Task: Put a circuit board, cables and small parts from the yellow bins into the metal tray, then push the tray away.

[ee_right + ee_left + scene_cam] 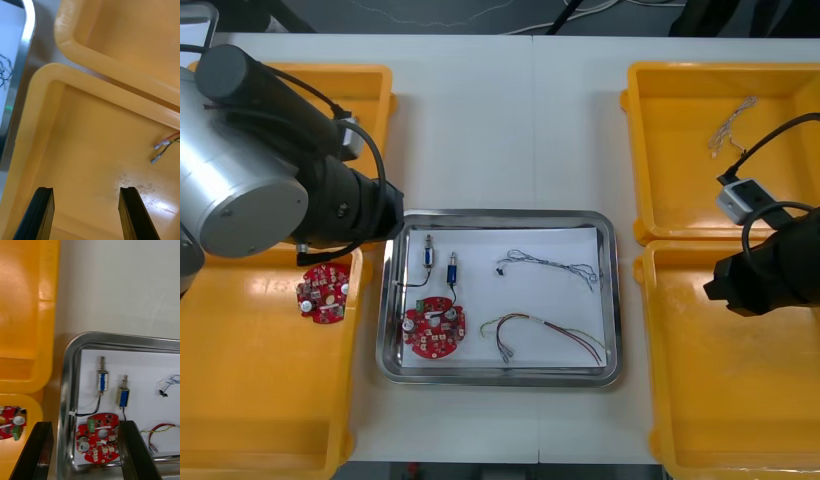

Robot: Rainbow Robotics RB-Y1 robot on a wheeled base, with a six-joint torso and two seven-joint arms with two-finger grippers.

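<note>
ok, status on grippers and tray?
Left gripper open over tray left rim. Right gripper open over near right bin. Tray holds circuit board, cables, small parts.

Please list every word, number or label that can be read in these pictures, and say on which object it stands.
None can be read.
Red circuit board in the metal tray: any printing too small to read.
Second circuit board in a yellow bin: also too small.
</note>
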